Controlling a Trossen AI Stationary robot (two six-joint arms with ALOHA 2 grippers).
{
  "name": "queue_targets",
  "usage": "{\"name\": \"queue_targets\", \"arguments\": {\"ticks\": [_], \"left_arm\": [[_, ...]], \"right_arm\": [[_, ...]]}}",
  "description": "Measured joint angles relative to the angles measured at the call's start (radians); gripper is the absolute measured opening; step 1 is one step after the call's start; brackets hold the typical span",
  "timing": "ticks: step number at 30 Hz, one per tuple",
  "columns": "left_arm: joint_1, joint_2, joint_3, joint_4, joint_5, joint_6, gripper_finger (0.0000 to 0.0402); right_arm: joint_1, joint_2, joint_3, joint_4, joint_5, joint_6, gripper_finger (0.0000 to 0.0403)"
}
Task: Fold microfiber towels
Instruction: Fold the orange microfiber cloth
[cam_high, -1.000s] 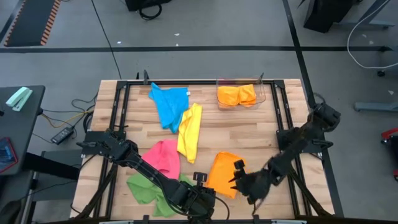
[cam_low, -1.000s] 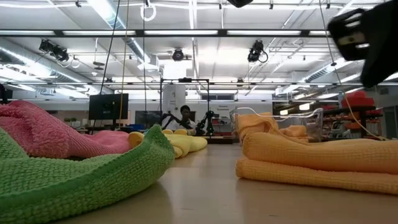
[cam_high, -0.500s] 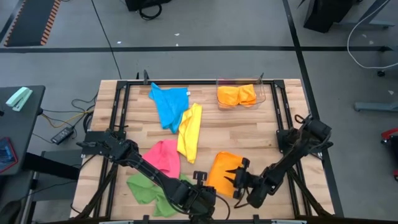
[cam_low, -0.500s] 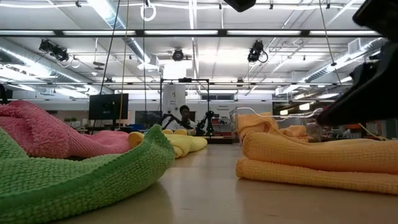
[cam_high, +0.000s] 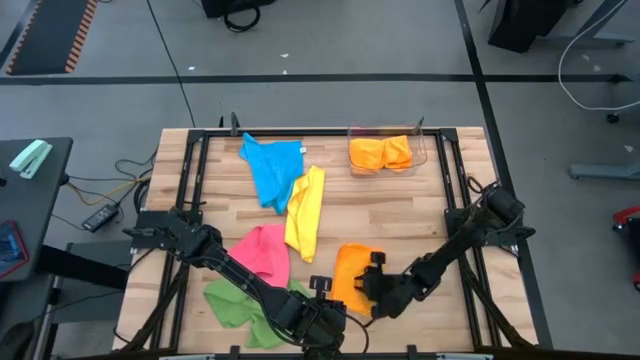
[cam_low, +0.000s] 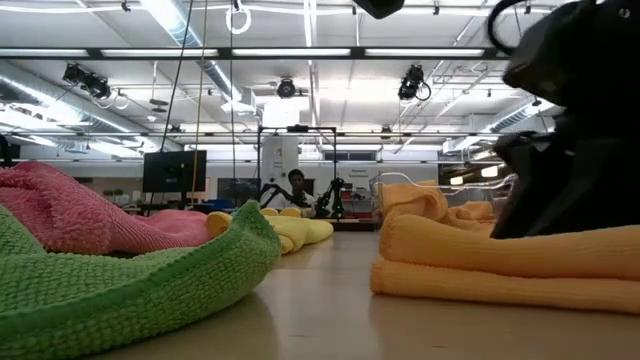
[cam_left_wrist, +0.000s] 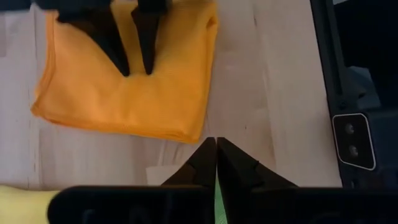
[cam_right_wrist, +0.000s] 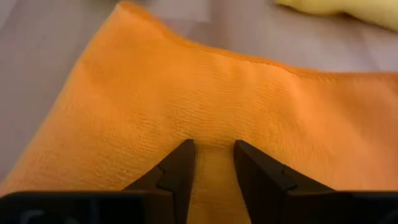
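Note:
An orange towel (cam_high: 348, 270), folded in two layers, lies flat near the table's front right; it also shows in the low view (cam_low: 500, 265) and the left wrist view (cam_left_wrist: 124, 106). My right gripper (cam_high: 368, 283) (cam_right_wrist: 212, 163) is down on its top, fingers a little apart with cloth beneath them. My left gripper (cam_high: 322, 292) (cam_left_wrist: 216, 143) is shut and empty, just left of that towel near the front edge. Pink (cam_high: 262, 250), green (cam_high: 232, 300), yellow (cam_high: 305, 210) and blue (cam_high: 272, 165) towels lie crumpled on the table. My right gripper presses on the orange towel's top layer (cam_right_wrist: 211, 140), about the middle of its upper face, with its two fingers (cam_left_wrist: 118, 50) apart. The fingers slant down from the table's right side. The towel lies flat on the table.
A clear bin (cam_high: 425, 155) with folded orange towels stands at the far right. The black frame rails (cam_high: 455, 200) run along the table's sides. Bare wood lies between the orange towel and the bin.
My right gripper has come from the orange towel's right edge toward the table's left, onto the towel's top. The towel's right edge has moved left with it, so the towel now looks narrower and has slid slightly left.

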Motion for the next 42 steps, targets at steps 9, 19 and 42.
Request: {"name": "queue_targets", "arguments": {"ticks": [9, 19, 42], "left_arm": [[0.0, 0.0, 0.0, 0.0, 0.0, 0.003, 0.002], [0.0, 0.0, 0.0, 0.003, 0.0, 0.015, 0.0039], [-0.021, -0.014, -0.243, 0.254, -0.24, 0.325, 0.0006]], "right_arm": [[-0.117, -0.131, -0.008, -0.075, -0.255, -0.326, 0.0128], [0.003, -0.325, -0.006, -0.097, -0.152, -0.267, 0.0128], [0.265, -0.241, -0.004, -0.029, 0.079, -0.163, 0.0131]]}}
